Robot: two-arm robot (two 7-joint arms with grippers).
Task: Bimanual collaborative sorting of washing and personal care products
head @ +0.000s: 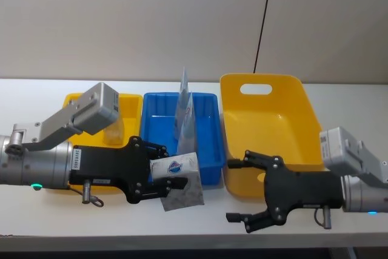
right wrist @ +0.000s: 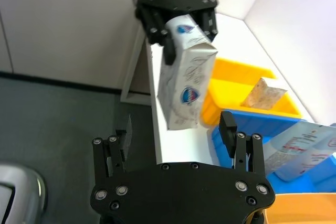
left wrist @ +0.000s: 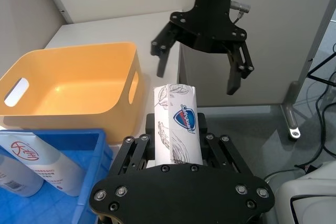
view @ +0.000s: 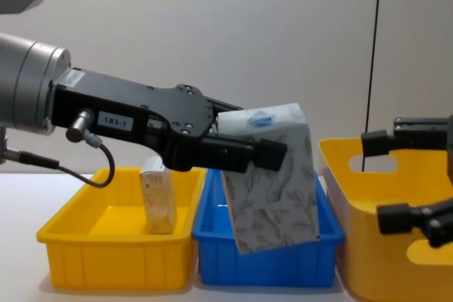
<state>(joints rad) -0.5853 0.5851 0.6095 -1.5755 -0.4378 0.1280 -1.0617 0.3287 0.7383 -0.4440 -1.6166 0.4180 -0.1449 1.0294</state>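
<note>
Pack (head: 185,192) clamped in L gripper (head: 172,166).

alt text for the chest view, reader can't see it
Left gripper holds a white marbled soft pack tilted before the blue tray. Right gripper, open, faces it in front of the yellow basket; a beige pack stands in the yellow tray.

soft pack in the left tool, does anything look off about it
Yes: the soft pack hangs tilted, pinched at one end by the left tool, lower end free near the blue tray. The open right tool faces it.
</note>
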